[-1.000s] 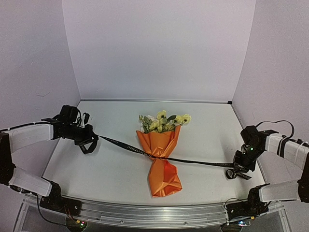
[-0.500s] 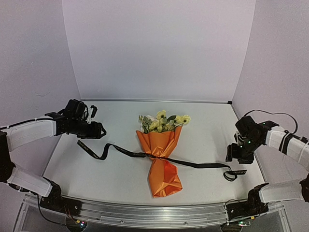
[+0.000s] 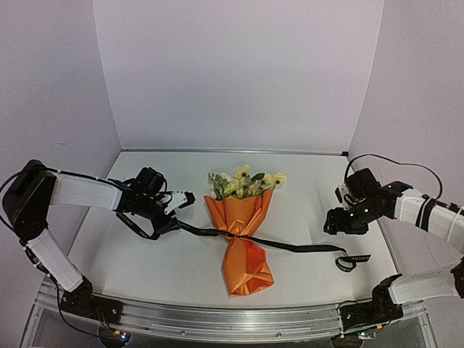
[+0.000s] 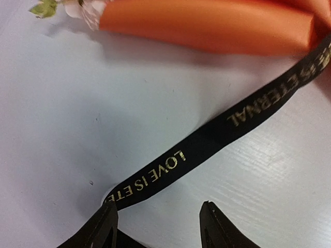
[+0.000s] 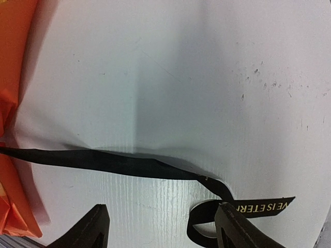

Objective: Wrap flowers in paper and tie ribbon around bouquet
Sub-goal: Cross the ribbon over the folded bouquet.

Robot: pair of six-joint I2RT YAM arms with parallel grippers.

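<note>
We've got left gripper (image 3: 183,199) and right gripper (image 3: 333,219) both with jaws parted, holding nothing. ribbon (image 3: 293,247) lies slack on the table (image 3: 145,261), crossing the bouquet (image 3: 239,214) waist mid-table. Can't tell if a knot's there. Risk: uneven pull on one end drags ribbon free, or paper (image 3: 250,275) springs open. Flat ends may slip a pinch.

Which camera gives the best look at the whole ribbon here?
The top external view: the ribbon shows nearly end to end, crossing the bouquet at its narrow waist. The left wrist view gives only a close stretch with gold lettering; the right wrist view only the right part and its curled end.
</note>
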